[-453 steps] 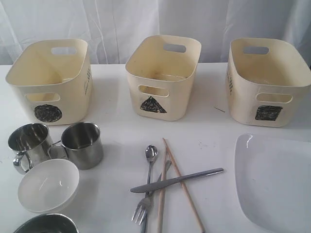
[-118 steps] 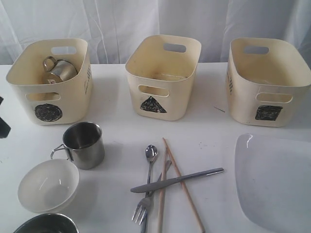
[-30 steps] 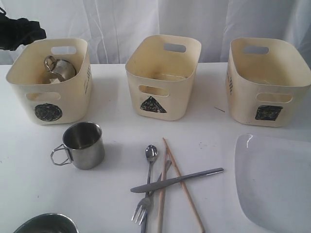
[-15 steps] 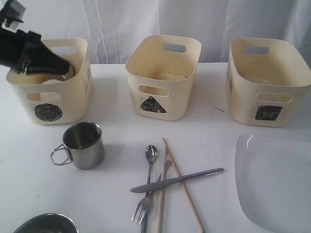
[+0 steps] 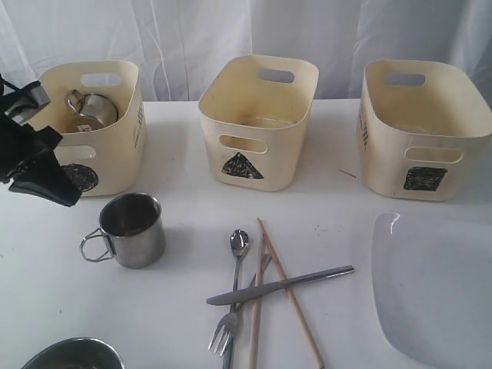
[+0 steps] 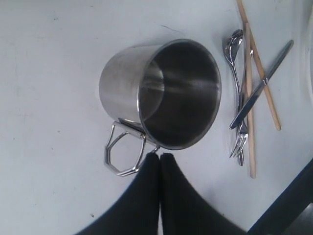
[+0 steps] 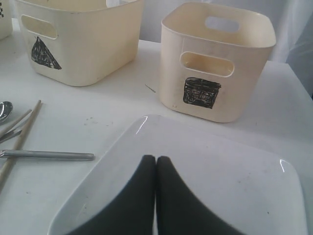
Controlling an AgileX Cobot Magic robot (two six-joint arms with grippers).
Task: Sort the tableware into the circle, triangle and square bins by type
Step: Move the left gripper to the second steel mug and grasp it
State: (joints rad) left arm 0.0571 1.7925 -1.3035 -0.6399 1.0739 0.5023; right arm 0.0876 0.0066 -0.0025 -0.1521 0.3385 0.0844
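Note:
One steel mug [image 5: 134, 229] stands upright on the table in front of the circle bin [image 5: 115, 154]. A second steel mug [image 5: 92, 109] lies inside that bin. My left gripper [image 5: 68, 197] hangs shut and empty just left of the table mug; in the left wrist view its closed tips [image 6: 160, 155] sit close to the mug [image 6: 161, 93] where its handle [image 6: 122, 152] joins. Spoon [image 5: 240, 242], fork [image 5: 229, 329], knife [image 5: 280, 286] and chopsticks [image 5: 290, 296] lie crossed mid-table. My right gripper [image 7: 156, 159] is shut and empty above the white square plate [image 7: 220, 186].
The triangle bin [image 5: 257, 119] and square bin [image 5: 423, 127] stand along the back, both seeming empty. A steel bowl [image 5: 73, 354] peeks in at the front left edge. The plate [image 5: 434, 288] fills the front right corner.
My left arm has come from over the circle bin down to its front, beside the table mug, and its jaws have closed. The white bowl seen earlier is gone from the table.

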